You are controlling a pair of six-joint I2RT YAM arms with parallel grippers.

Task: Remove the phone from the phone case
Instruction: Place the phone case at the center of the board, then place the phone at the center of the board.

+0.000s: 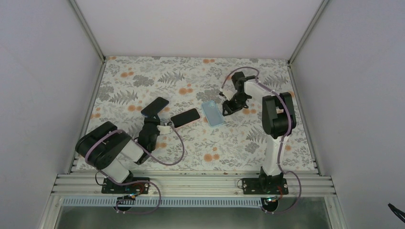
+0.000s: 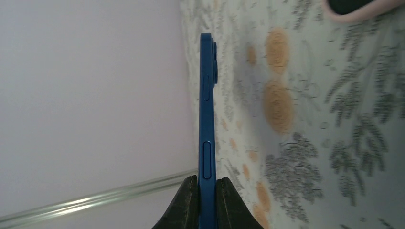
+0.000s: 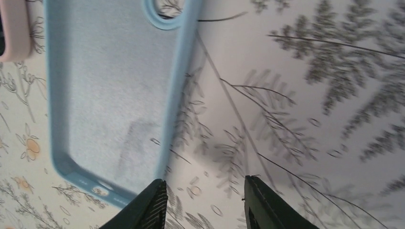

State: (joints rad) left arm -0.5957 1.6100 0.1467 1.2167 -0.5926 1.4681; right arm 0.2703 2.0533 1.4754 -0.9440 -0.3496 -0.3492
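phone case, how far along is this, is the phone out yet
Done: the blue case lies empty on the table, with the right gripper open beside it. In hand: the left gripper is shut on the blue phone. Left: probably just setting that phone down. A pink-cased phone lies nearby with no gripper on it.

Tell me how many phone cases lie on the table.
2. An empty light-blue case lies in the middle of the table. A pink case holding a dark phone lies just left of it. None seems hidden.
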